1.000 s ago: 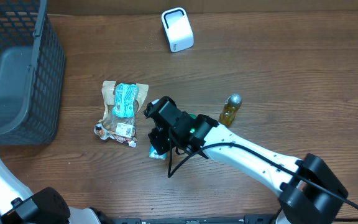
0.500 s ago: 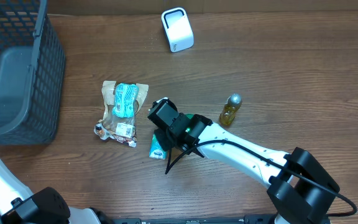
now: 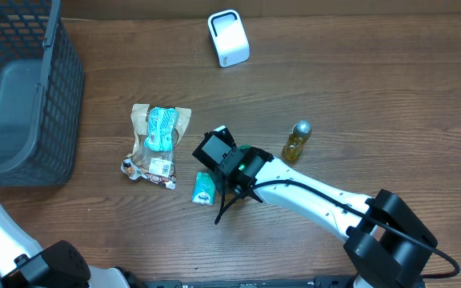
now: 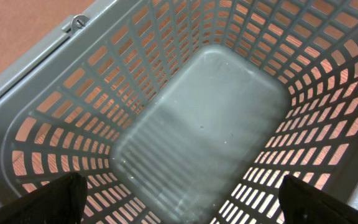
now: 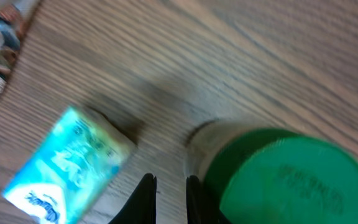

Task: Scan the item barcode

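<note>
Right wrist view: packet (image 5: 67, 165) lies diagonally just beside the right end effector (image 5: 168, 193), which is nearly shut and empty; right arm is nearer.

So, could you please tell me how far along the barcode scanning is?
Nothing looks scanned yet: no item is near the white box-shaped scanner. In hand: nothing; the right gripper is shut and empty beside the small teal packet, which lies on the wooden table. Still to do: grasp an item, present its barcode.

Grey mesh basket (image 3: 64, 76) at far left, brown snack bag (image 3: 157, 148) lying flat on wooden table (image 3: 390, 88), amber bottle (image 3: 295, 142) upright nearby
</note>
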Robot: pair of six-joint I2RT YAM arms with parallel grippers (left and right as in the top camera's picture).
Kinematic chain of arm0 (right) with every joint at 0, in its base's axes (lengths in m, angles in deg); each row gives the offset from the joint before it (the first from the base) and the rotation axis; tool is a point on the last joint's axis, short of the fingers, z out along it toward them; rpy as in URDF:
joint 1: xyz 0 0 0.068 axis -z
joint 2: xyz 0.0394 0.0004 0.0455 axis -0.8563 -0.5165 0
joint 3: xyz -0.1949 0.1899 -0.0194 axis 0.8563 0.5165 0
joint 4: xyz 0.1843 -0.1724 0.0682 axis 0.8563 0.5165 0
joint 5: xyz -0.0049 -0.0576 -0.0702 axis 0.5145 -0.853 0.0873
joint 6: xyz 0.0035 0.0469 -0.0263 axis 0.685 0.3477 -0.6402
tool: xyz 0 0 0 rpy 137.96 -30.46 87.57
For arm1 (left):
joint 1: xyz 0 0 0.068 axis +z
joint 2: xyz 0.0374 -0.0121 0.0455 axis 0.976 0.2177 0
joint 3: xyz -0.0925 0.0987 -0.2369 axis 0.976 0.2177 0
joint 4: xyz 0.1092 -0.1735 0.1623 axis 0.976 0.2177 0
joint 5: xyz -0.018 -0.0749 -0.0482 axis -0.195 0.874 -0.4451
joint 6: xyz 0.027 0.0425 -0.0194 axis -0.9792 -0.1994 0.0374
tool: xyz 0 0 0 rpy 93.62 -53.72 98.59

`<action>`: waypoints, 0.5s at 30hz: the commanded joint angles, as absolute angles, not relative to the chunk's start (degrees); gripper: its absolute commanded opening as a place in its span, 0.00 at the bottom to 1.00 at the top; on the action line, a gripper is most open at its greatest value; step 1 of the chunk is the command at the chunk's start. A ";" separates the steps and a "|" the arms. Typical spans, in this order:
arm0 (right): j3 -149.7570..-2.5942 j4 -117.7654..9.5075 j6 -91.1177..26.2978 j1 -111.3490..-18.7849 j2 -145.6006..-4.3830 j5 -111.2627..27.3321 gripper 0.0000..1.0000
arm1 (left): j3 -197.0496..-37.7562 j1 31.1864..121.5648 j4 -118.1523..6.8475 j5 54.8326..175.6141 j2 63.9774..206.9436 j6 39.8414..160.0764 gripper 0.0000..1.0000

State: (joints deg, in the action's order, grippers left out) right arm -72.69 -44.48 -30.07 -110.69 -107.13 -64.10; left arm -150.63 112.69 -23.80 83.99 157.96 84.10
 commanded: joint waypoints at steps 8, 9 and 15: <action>-73.45 -39.12 -30.29 -110.54 -107.11 -70.50 0.14 | -151.63 112.65 -23.84 84.47 158.42 82.99 0.99; -73.45 -38.93 -30.29 -110.54 -107.11 -70.50 0.14 | -151.63 112.65 -23.84 84.49 158.42 82.99 1.00; -75.31 -39.21 -30.31 -110.61 -107.11 -64.53 0.14 | -151.63 112.65 -23.84 84.49 158.42 83.01 1.00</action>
State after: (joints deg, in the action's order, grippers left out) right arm -72.78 -38.88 -30.09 -110.67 -107.13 -67.42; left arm -150.63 112.69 -23.80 83.99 157.96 84.10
